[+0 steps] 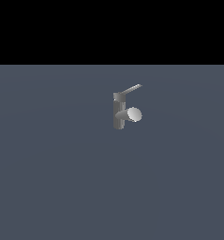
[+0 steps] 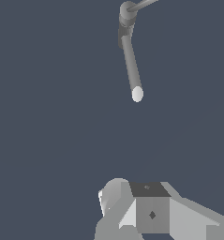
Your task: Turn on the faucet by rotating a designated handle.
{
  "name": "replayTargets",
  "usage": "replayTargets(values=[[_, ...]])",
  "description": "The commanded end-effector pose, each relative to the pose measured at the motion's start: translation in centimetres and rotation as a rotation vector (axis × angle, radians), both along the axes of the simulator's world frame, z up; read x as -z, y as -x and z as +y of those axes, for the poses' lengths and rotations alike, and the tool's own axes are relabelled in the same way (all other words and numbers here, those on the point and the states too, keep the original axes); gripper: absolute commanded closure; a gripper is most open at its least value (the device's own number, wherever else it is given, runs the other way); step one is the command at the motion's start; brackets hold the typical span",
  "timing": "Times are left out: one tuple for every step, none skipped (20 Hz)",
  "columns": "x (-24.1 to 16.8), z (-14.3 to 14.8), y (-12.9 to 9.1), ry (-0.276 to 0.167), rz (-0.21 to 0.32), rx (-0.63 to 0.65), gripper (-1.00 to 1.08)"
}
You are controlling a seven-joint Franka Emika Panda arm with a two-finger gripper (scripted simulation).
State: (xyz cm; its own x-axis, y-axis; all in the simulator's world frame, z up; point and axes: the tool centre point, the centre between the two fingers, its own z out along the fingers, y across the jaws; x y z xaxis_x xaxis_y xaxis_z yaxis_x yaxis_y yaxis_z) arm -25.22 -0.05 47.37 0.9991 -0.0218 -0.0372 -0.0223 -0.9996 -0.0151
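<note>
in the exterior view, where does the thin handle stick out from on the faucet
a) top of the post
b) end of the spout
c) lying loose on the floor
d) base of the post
a: the handle slants out from the top of the faucet post, above the thick spout.

handle [image 2: 144,4]: tip cut by wrist view's edge | pincer [image 2: 151,213]: fingertips out of frame, state unreadable

This is a bare simulated test scene, not a furnished room of any kind. A flat, featureless blue-grey ground [image 1: 52,178] fills the exterior view up to a straight horizon, with plain black above it. The surfaces are smooth, untextured renders. The one fixture on that ground is a small grey faucet [image 1: 119,112], standing alone without sink, counter or wall.
</note>
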Motion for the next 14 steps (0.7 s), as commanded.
replayTargets(values=[[0.0, 0.0, 0.0, 0.000, 0.000, 0.000, 1.08], [0.0, 0.0, 0.0, 0.000, 0.000, 0.001, 1.08], [0.0, 0.0, -0.1, 0.000, 0.000, 0.002, 1.08], [0.1, 0.1, -0.1, 0.000, 0.000, 0.005, 1.08], [0.2, 0.1, -0.2, 0.000, 0.000, 0.009, 1.08], [0.3, 0.2, -0.4, 0.000, 0.000, 0.014, 1.08], [0.4, 0.3, -0.6, 0.000, 0.000, 0.021, 1.08], [0.6, 0.4, -0.8, 0.000, 0.000, 0.028, 1.08], [0.8, 0.5, -1.0, 0.001, 0.000, 0.037, 1.08], [1.0, 0.7, -1.3, 0.001, 0.000, 0.046, 1.08], [1.2, 0.8, -1.6, 0.001, -0.001, 0.057, 1.08], [1.5, 1.0, -1.9, 0.001, -0.001, 0.070, 1.08], [1.8, 1.2, -2.3, 0.001, -0.001, 0.083, 1.08], [2.1, 1.4, -2.7, 0.001, -0.001, 0.097, 1.08]])
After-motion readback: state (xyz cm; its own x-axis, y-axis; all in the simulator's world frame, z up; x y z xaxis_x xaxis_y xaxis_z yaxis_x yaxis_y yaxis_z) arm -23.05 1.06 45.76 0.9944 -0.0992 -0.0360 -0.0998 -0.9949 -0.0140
